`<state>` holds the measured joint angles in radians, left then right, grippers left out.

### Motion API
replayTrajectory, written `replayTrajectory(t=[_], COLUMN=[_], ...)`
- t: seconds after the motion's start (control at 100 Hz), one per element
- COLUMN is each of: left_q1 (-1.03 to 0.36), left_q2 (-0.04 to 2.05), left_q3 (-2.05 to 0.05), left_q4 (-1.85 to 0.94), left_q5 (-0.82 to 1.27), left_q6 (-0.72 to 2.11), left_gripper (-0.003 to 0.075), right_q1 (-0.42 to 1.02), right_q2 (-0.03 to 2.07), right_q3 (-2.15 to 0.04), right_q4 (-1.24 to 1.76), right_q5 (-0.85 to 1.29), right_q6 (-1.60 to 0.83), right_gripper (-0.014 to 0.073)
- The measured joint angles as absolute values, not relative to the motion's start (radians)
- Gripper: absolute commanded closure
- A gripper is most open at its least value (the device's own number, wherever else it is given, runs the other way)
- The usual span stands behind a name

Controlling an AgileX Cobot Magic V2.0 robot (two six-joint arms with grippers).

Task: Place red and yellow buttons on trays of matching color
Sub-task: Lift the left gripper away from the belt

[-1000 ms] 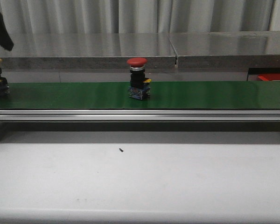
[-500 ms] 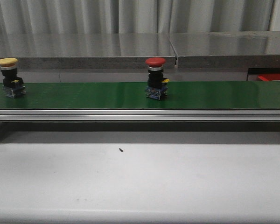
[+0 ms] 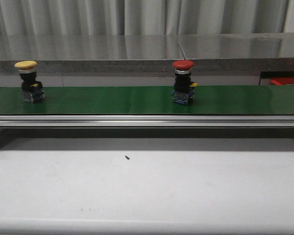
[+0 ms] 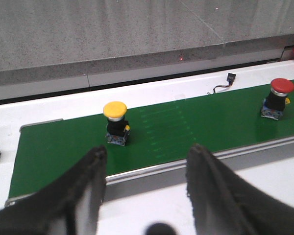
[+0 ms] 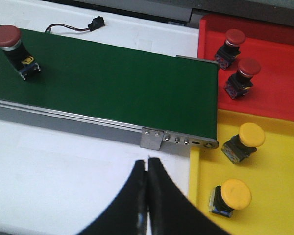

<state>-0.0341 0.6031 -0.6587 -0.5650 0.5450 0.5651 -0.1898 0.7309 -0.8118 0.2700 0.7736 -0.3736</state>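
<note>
Two buttons upright on green belt (image 3: 112,100): yellow button (image 3: 27,81) far left, red button (image 3: 183,81) right of centre, well apart. Left gripper (image 4: 146,169) about half open, holding nothing, hovering near side of belt just short of yellow button. Right gripper (image 5: 147,191) pinched fully together, nothing between fingers, over white table (image 5: 63,161) near belt's right end. Red tray (image 5: 279,73) with two red buttons; yellow tray (image 5: 274,196) with two yellow ones.
</note>
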Motion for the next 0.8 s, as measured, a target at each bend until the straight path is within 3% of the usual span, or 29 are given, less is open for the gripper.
replayTrajectory(t=[0.13, 0.42, 0.49, 0.54, 0.61, 0.73, 0.76, 0.8], left_q1=[-0.034, -0.034, -0.034, -0.034, -0.034, -0.034, -0.034, -0.034], left_q2=[0.541, 0.536, 0.536, 0.536, 0.536, 0.536, 0.536, 0.536], left_q3=[-0.583, -0.526, -0.526, -0.526, -0.526, -0.526, -0.526, -0.526], left_q4=[-0.565, -0.565, -0.565, -0.565, -0.565, -0.565, -0.563, -0.559], left_q5=[0.547, 0.537, 0.530, 0.530, 0.530, 0.530, 0.529, 0.527], left_q6=[0.562, 0.558, 0.558, 0.558, 0.557, 0.556, 0.556, 0.556], left_gripper=[0.0737, 0.0739, 0.0739, 0.0739, 0.0739, 0.0739, 0.0739, 0.0739], right_q1=[-0.190, -0.190, -0.190, -0.190, -0.190, -0.190, -0.190, -0.190], right_q2=[0.731, 0.731, 0.731, 0.731, 0.731, 0.731, 0.731, 0.731], right_q3=[-0.812, -0.812, -0.812, -0.812, -0.812, -0.812, -0.812, -0.812], right_q4=[0.270, 0.272, 0.278, 0.280, 0.280, 0.281, 0.282, 0.289], right_q5=[0.774, 0.746, 0.746, 0.756, 0.781, 0.831, 0.840, 0.850], right_q6=[-0.374, -0.374, -0.374, -0.374, -0.374, -0.374, -0.374, -0.374], right_gripper=[0.0662, 0.0660, 0.0627, 0.0556, 0.0379, -0.0027, -0.0076, -0.0052])
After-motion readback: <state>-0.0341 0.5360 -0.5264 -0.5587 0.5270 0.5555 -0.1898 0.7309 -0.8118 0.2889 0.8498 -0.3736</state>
